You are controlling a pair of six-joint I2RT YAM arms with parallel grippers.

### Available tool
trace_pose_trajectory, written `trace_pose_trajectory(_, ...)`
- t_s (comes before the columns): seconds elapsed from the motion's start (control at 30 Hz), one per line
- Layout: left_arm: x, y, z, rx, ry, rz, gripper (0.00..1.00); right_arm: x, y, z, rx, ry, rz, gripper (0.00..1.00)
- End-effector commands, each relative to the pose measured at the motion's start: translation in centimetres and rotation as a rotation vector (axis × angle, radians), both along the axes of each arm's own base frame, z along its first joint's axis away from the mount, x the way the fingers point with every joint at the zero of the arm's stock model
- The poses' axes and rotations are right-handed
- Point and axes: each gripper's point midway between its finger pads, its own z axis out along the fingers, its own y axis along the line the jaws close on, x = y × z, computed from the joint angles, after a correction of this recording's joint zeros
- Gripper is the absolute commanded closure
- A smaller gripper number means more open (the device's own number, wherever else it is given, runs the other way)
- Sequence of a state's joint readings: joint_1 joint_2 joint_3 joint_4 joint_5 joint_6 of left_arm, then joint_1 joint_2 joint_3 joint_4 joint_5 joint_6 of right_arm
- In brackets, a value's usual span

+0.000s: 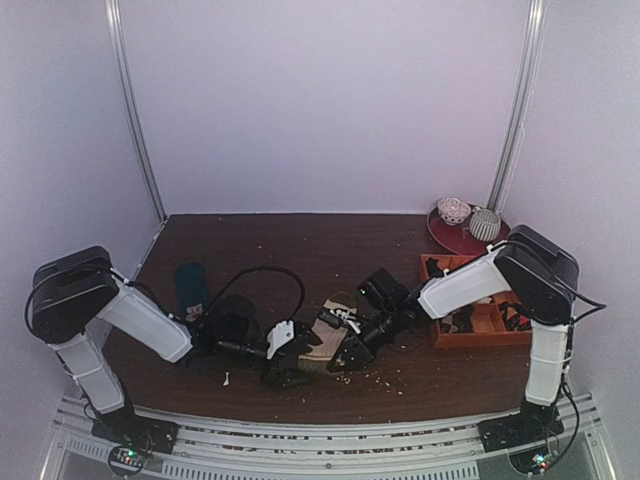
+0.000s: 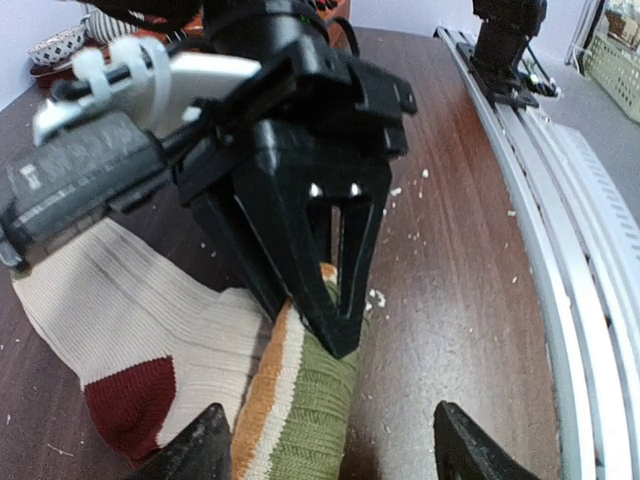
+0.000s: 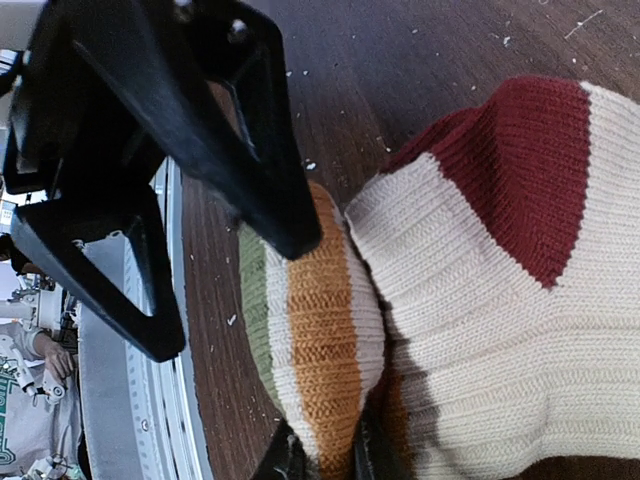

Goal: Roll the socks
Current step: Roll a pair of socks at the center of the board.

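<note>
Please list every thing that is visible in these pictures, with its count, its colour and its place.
socks: one pair, cream with dark-red, orange, green bands; front centre of table.
dark sock: one, teal-black; left of centre.
plate: one, red; back right.
patterned bowl: one, red-white; on plate.
striped cup or pot: one, black-white; on plate.
tray: one, orange; right side.
table: one, dark brown.
left pincer: one, black; open over socks.
right pincer: one, black; shut on socks.

Dark wooden table (image 1: 300, 240), crumb-strewn. Plain white enclosure walls (image 1: 330, 100) at nine, twelve and three o'clock. Aluminium rail (image 1: 330, 442) at six. Lighting even.
</note>
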State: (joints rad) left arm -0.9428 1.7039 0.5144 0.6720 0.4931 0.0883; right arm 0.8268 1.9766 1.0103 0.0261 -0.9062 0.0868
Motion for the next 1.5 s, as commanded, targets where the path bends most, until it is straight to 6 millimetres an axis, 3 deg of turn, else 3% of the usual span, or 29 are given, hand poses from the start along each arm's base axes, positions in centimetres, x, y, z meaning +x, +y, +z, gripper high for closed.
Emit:
trace_pose_trajectory(0.0,0.6,-0.7,-1.2,0.013,0.006,0.01,0.4,-2.8,-4.9,-6.3,-0.294,0.148,-0.047,0.88)
trace_pose_trajectory(0.23,1.0,-0.7,-2.4,0.035,0.017,0.037,0.36,-2.9,-5.3,-6.5,-0.302,0.151,-0.046,0.88)
trace_pose_trajectory(0.37,1.4,-1.1,-2.8,0.047,0.024,0.038,0.44,-2.9,-5.3,-6.5,-0.302,0.154,-0.047,0.88)
trace_pose_trajectory(0.43,1.5,-1.0,-3.7,0.078,0.039,0.048,0.59,-2.9,-5.2,-6.3,-0.294,0.154,-0.047,0.88)
trace_pose_trajectory(0.47,1.7,-0.9,-4.3,0.1,0.05,0.062,0.73,-2.9,-5.2,-6.3,-0.29,0.155,-0.047,0.88)
trace_pose_trajectory(0.5,1.9,-0.6,-4.8,0.123,0.064,0.082,0.92,-2.9,-5.1,-6.2,-0.286,0.154,-0.045,0.87)
trace_pose_trajectory(0.53,2.0,-0.4,-5.2,0.138,0.076,0.1,1.0,-2.9,-5.1,-6.0,-0.281,0.153,-0.043,0.87)
trace_pose_trajectory(0.7,1.6,0.6,-6.3,0.201,0.154,0.145,1.0,-2.5,-4.8,-5.3,-0.261,0.124,-0.041,0.85)
trace_pose_trajectory(0.8,1.0,1.4,-7.9,0.289,0.265,0.179,1.0,-0.5,-4.4,-3.1,-0.219,-0.022,-0.075,0.74)
trace_pose_trajectory(0.9,-0.1,2.4,-9.7,0.371,0.416,0.202,1.0,3.0,-4.2,2.1,-0.095,-0.31,-0.191,0.62)
trace_pose_trajectory(0.97,-1.2,3.0,-10.6,0.401,0.528,0.207,1.0,4.4,-4.4,6.2,0.022,-0.493,-0.257,0.58)
trace_pose_trajectory(1.03,-2.3,3.6,-11.3,0.414,0.634,0.209,1.0,3.9,-4.6,9.5,0.149,-0.664,-0.256,0.54)
trace_pose_trajectory(1.2,-3.5,4.8,-12.5,0.444,0.772,0.239,1.0,0.0,-4.5,9.1,0.18,-1.011,-0.071,0.43)
trace_pose_trajectory(1.47,-3.4,5.0,-12.9,0.476,0.808,0.251,1.0,-0.8,-2.5,5.9,0.044,-1.172,0.103,0.43)
